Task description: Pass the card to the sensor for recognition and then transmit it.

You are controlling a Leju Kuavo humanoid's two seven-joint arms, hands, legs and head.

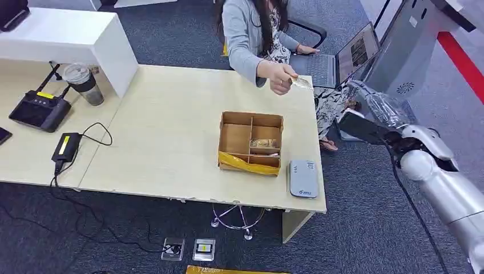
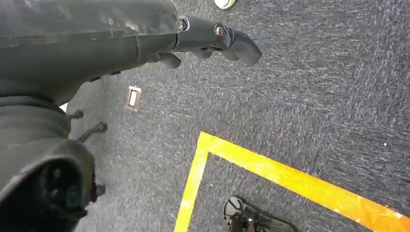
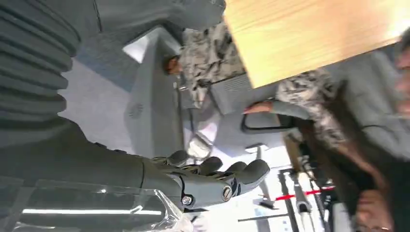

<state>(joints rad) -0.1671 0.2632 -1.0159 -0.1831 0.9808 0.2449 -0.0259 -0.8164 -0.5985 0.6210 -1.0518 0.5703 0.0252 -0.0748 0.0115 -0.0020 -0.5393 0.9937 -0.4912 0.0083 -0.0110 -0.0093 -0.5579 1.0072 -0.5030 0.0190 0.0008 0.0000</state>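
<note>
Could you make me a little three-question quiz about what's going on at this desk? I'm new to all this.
1. Who holds the card right now: the person's hand or the robot's right hand?
2. True or false: the grey card reader lies on the table beside the cardboard box, toward the robot's right.
3. Where does the left hand hang: A) over the table, B) over the carpet, C) inside the box?

Key:
1. The person's hand, raised above the table's far edge; the robot's right hand holds nothing.
2. True.
3. B, over blue carpet with a yellow tape line.
</note>
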